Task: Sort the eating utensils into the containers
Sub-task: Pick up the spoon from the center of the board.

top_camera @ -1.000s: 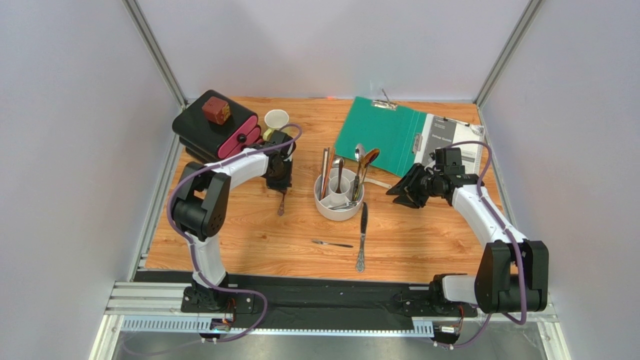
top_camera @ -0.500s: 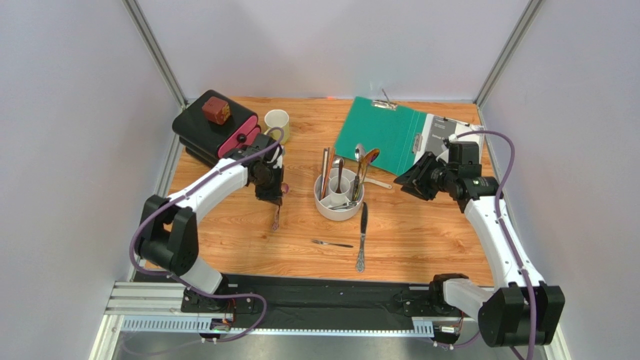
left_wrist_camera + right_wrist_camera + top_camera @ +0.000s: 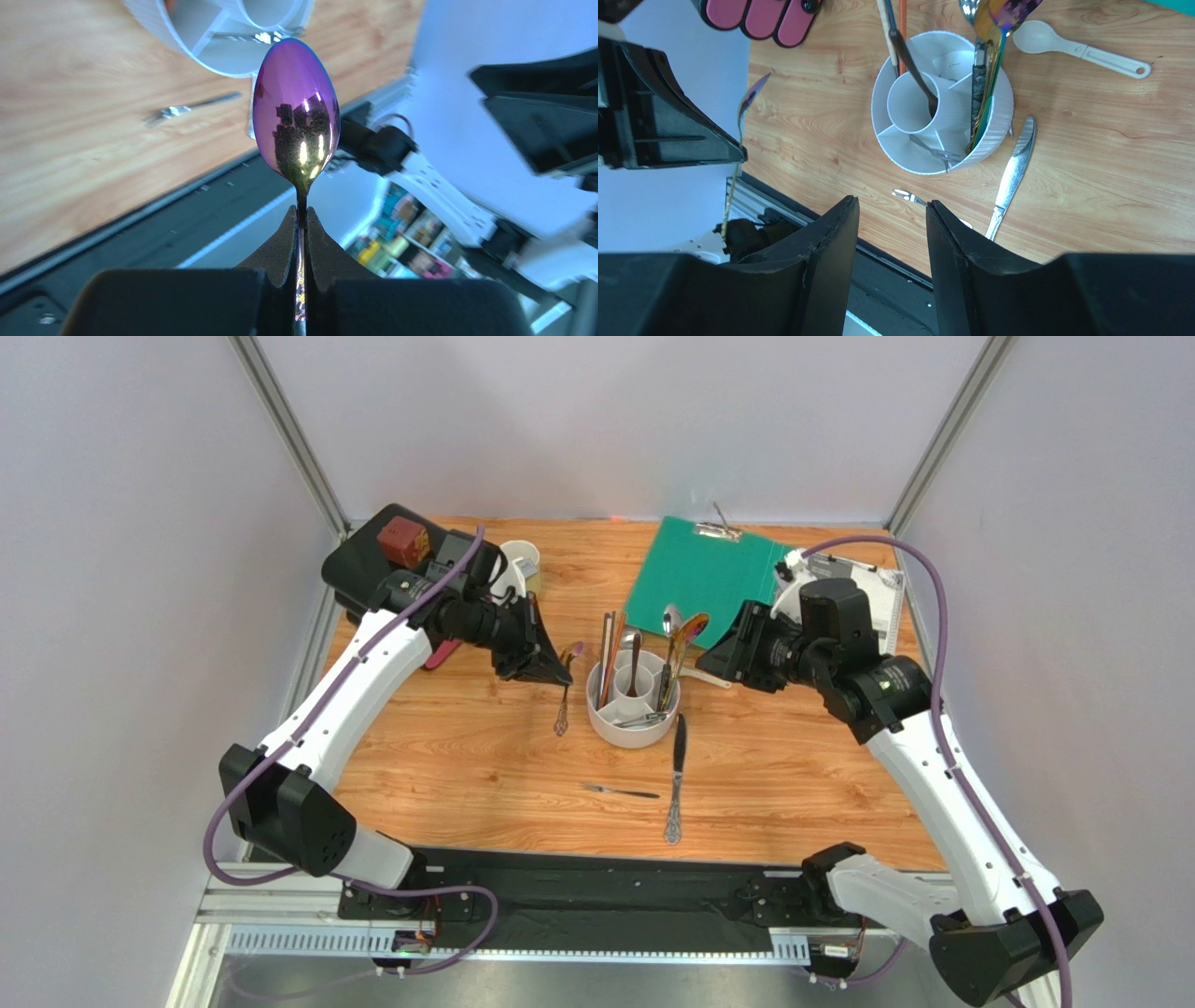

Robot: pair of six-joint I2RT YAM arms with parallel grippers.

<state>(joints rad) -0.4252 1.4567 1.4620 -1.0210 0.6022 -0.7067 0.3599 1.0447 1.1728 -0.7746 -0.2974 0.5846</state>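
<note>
Your left end effector is pressed together on the handle of the iridescent purple spoon, pinching it partway along, not at the end. The spoon is carried off the wooden worktop, just beside the left side of the round white partitioned holder and not touching it. Your right end effector hangs over the holder's other side with its fingers spread and nothing between them.

The step in hand looks like the pass to your right end effector. After that, carry the spoon across until its trailing handle end sits over an open slot. Lower it handle-first, and let go only when that end is below the rim. Several utensils already stand in the holder and lean outward past the rim, so come in from above, not from the side. The iridescent pieces stand in the compartment on the right arm's side, which seems the likely match. For the pass, bring the right arm in to take the spoon from the left.

As for orientation, the spoon's long axis runs across the fingers, not along them. The bowl sits on the wrist-camera side of the pinch, and the longer handle part trails toward the near edge. It looks steep, but I cannot tell whether it hangs truly upright.

A silver knife and a white ceramic spoon lie flat on the worktop, not yet sorted.
</note>
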